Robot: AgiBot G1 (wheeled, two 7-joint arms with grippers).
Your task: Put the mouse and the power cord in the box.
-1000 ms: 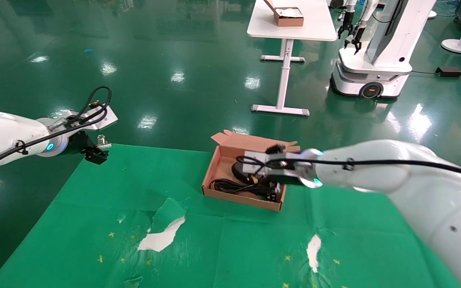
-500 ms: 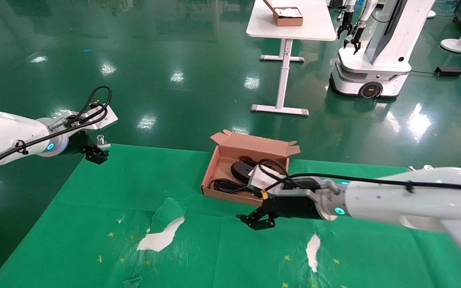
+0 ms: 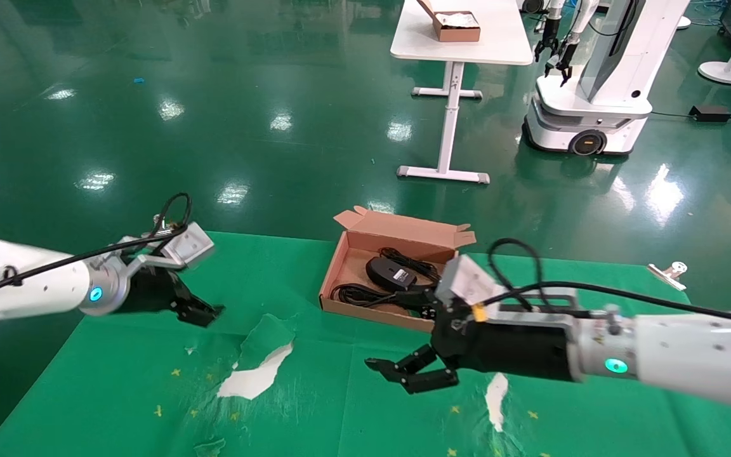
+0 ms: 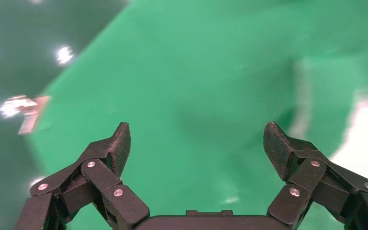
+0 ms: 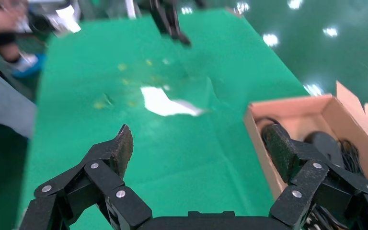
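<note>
Mouse and cord lie inside box on green bench. Right gripper hovers just in front of box, jaws spread, empty. Left gripper over bench's left part, jaws spread.

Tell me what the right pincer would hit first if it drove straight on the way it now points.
Probably nothing but the green cloth: the open, empty right pincer points left across it, passing the box. Depth is uncertain.
</note>
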